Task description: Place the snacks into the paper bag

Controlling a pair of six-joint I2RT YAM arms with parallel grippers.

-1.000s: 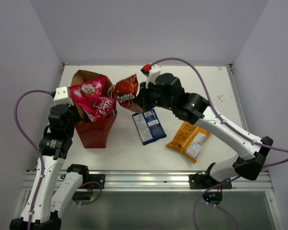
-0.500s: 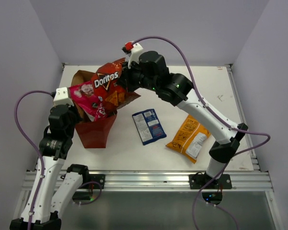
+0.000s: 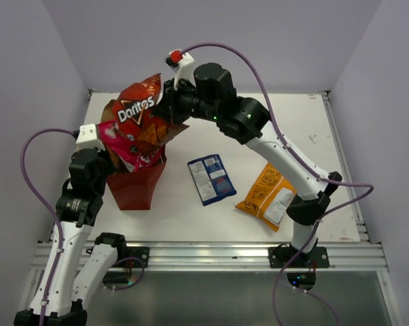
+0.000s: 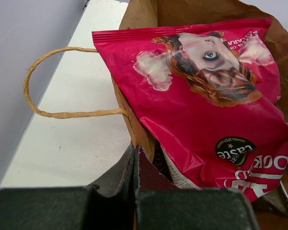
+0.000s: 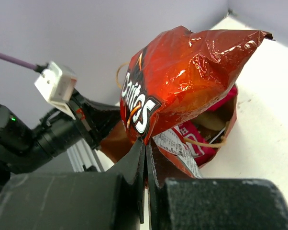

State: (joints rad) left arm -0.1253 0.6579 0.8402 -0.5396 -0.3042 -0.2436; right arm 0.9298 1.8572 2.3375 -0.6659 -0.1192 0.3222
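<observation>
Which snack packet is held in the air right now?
The red-orange Doritos foil packet, pinched by the right tool above the reddish-brown paper bag; the others rest on the table or in the bag.

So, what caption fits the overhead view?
Right gripper holds Doritos packet over the paper bag holding a pink packet.

Bright, even light from above; top view sharp, wrist views blurred up close.
The white table (image 3: 286, 129) is well lit without washed-out patches, and the blue packet (image 3: 211, 178) and orange packet (image 3: 267, 197) cast only faint, short shadows. Hard glare sits on the creased foil of the Doritos packet (image 5: 192, 62), and a milder sheen on the pink packet (image 4: 196, 120). The bag (image 4: 192, 12) is shaded inside. The left fingers (image 4: 62, 208) and right fingers (image 5: 62, 201) are near-black and out of focus.
</observation>
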